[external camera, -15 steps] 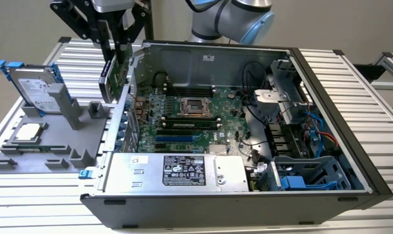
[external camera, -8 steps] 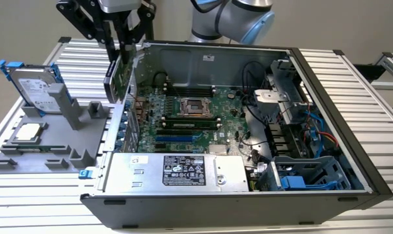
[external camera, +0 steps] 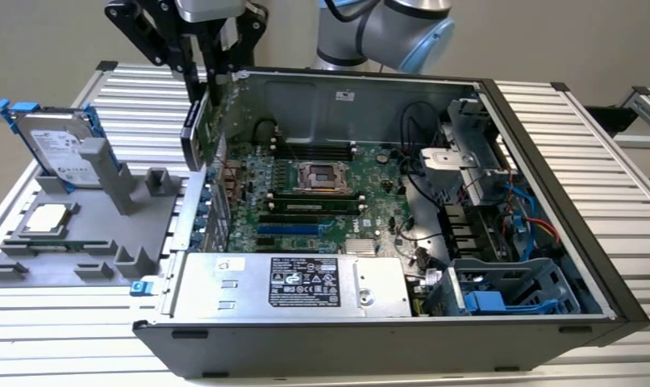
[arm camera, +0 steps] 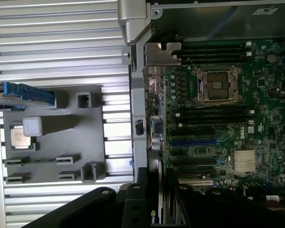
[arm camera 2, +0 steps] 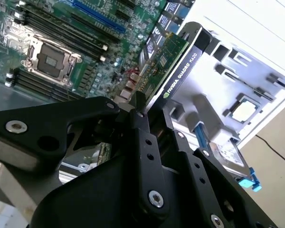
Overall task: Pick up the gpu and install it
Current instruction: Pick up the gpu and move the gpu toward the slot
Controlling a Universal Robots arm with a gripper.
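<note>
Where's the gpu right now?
The gpu is clamped in the hand, edge-on above the case wall on the exterior view's left, between the grey parts tray and the motherboard.

Gpu (arm camera 2: 167,64) up on edge, green board one face, black shroud the other, above the motherboard's (arm camera 2: 85,38) rear edge.

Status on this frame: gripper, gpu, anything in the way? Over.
Gripper shut on gpu. Gpu aloft at motherboard edge, not slotted. Case wall close beside it.
</note>
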